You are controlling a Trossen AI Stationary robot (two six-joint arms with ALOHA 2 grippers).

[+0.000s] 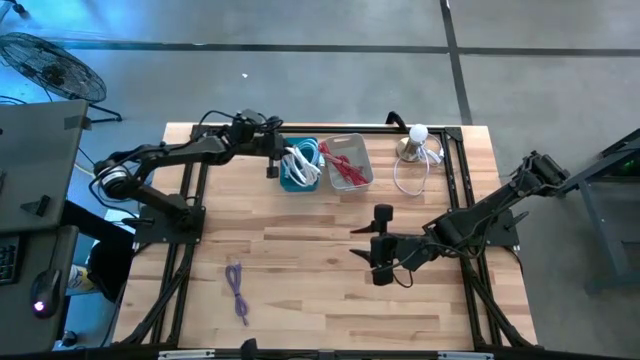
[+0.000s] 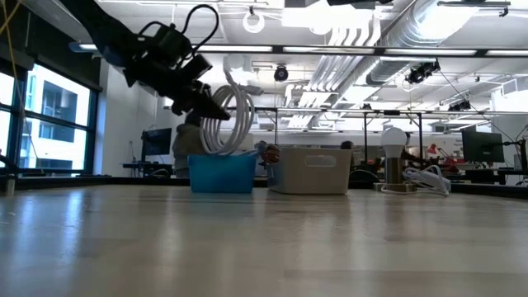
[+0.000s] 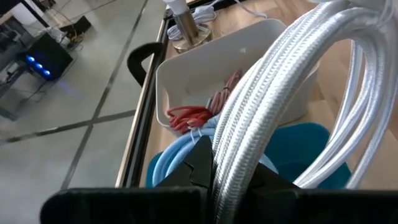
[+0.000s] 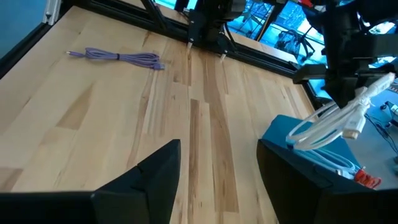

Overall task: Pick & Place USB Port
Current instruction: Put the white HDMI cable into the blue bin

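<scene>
Left end effector (image 2: 200, 103) is clamped on the coiled white braided cable (image 2: 233, 115) hanging over the blue plastic bin (image 2: 221, 172), so I'd lift straight up until the loops clear before swinging away; right end effector (image 1: 377, 248) waits open mid-table.

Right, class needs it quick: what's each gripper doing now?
Left gripper: shut on the white cable, above the blue bin.
Right gripper: open, holding nothing.

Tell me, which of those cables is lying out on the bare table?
The purple cable, alone on the wood near the front. The white cable hangs from the left pincer; red ones sit in the white bin.
</scene>
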